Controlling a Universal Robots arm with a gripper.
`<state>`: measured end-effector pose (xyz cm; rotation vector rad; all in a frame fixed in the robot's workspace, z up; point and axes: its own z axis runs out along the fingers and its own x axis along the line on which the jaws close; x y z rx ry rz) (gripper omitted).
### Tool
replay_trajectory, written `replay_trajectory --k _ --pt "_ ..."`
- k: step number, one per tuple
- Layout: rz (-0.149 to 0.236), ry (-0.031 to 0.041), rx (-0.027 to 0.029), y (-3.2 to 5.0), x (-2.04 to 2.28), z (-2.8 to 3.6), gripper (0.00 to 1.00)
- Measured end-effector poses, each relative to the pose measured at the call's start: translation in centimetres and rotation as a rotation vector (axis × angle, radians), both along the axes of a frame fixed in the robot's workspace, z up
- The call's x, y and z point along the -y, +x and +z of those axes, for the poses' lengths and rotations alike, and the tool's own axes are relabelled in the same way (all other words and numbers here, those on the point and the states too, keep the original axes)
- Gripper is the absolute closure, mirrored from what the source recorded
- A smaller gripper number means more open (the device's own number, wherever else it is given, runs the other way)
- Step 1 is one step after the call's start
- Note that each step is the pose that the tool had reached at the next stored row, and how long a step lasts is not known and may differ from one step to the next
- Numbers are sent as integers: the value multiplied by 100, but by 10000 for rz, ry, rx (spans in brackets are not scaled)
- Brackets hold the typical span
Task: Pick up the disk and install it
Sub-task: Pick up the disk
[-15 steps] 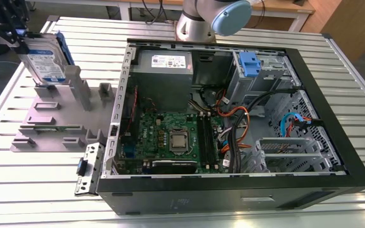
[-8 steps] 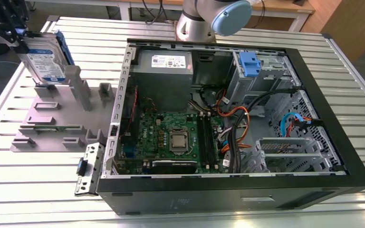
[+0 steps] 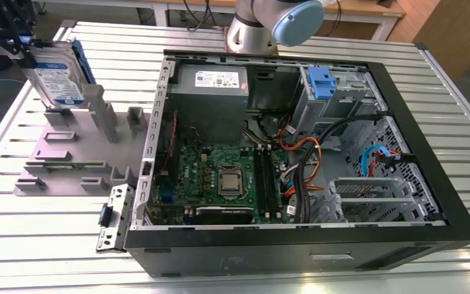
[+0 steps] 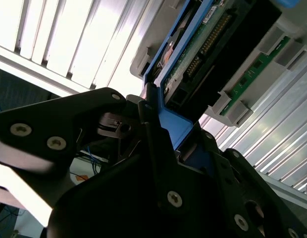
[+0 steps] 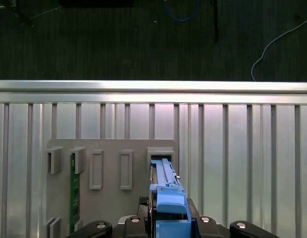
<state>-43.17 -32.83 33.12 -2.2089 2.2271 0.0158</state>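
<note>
Exterior view high, oblique; both wrist views close on the disk (image 5: 167, 196).

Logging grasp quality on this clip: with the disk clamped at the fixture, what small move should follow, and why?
Probably a short straight lift. The gripper is shut on the upright disk, whose lower end sits at the slot of the grey fixture; sideways travel toward the computer case could snag it.

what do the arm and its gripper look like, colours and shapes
The arm is a silver-grey tube with a rounded light-blue cap at its joint. The gripper is matte black, built of angular plates and linkage bars fastened with silver screws.
</note>
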Motion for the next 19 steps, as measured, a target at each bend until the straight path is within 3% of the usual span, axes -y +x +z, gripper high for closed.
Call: replay_trajectory --k 19 --pt "0 -23 -4 0 0 50 63"
